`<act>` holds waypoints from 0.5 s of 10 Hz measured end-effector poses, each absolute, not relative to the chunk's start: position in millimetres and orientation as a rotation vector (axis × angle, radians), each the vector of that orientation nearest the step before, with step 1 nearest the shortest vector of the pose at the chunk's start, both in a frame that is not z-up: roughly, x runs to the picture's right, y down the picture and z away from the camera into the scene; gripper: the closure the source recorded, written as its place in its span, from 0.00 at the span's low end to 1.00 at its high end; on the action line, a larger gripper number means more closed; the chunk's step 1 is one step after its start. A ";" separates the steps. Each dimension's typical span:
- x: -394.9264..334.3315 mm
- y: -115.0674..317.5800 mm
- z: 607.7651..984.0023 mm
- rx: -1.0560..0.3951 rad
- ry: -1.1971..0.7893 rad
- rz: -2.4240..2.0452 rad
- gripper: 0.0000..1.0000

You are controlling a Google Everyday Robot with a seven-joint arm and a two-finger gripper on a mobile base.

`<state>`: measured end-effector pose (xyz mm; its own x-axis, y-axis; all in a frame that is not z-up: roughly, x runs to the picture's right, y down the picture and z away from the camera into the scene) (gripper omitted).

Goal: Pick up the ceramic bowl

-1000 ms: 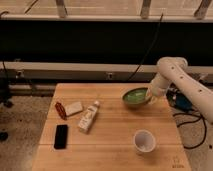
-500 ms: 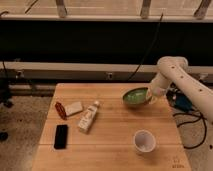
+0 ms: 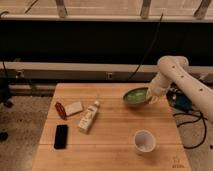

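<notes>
Wooden counter [image 3: 112, 150] in mid frame, dark wall and window rail behind. White arm [image 3: 182, 82] reaching in from right, bent down to far right part of counter. Bowl [image 3: 136, 96], green, round so no long axis, at far right of counter, tilted toward camera with inside showing; appears lifted or tipped off the surface, hard to confirm. Gripper [image 3: 152, 95] at bowl's right rim, touching it; apparently clamped on that rim, but finger spread not visible, cannot tell. Bowl lies directly left of gripper, so next move likely straight up with rim grip, risk of bowl pivoting or slipping from a one-sided hold. White cup [image 3: 144, 141] near right, well apart from bowl. Bottle [image 3: 88, 118] lying mid left, cap pointing far. Black phone [image 3: 61, 136] near left. Pale block [image 3: 74, 108] and small red item [image 3: 60, 110] just beside it at left.
</notes>
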<state>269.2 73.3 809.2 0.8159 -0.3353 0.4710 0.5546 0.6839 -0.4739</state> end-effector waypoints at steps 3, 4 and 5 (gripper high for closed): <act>269.5 72.4 808.0 -0.646 -0.363 -0.509 1.00; 269.7 72.0 807.1 -0.647 -0.362 -0.508 1.00; 269.7 71.8 806.9 -0.647 -0.361 -0.508 1.00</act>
